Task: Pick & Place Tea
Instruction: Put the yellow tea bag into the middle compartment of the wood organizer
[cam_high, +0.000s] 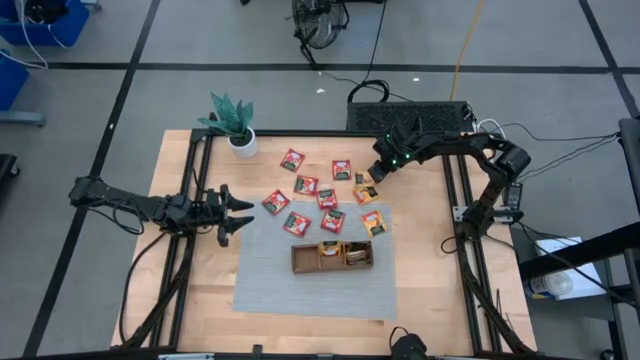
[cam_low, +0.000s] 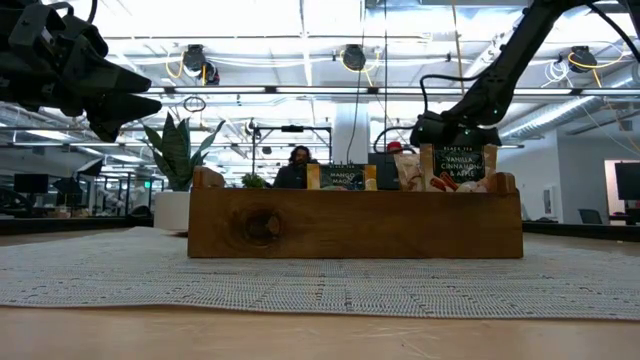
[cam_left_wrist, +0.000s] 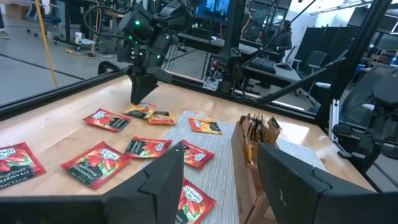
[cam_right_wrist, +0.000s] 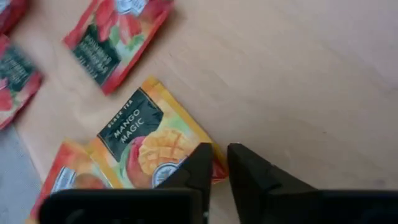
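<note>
Here the tea is mostly loose on the table: red sachets (cam_high: 308, 185) scattered from the mat's far edge toward twelve o'clock, and three orange-yellow ones near one o'clock of the wooden tray (cam_high: 333, 257). One of these, a mango sachet (cam_right_wrist: 152, 138), lies flat on bare wood, overlapping a second orange sachet (cam_right_wrist: 74, 177). The right gripper (cam_right_wrist: 216, 163) is down at the mango sachet's corner, its fingers drawn nearly together with only a thin gap; whether the foil edge is actually pinched between them cannot be told, though an edge grip would suit such a flat packet. The tray sits at six o'clock of the scatter on the grey mat (cam_high: 260, 285) and already has sachets standing upright in its compartments, so sorting looks partly done. The left gripper (cam_high: 238, 214) waits at nine o'clock of the mat, its fingers half open, holding nothing, clear of the right arm's reach. A potted plant (cam_high: 238, 128) stands at eleven o'clock.
</note>
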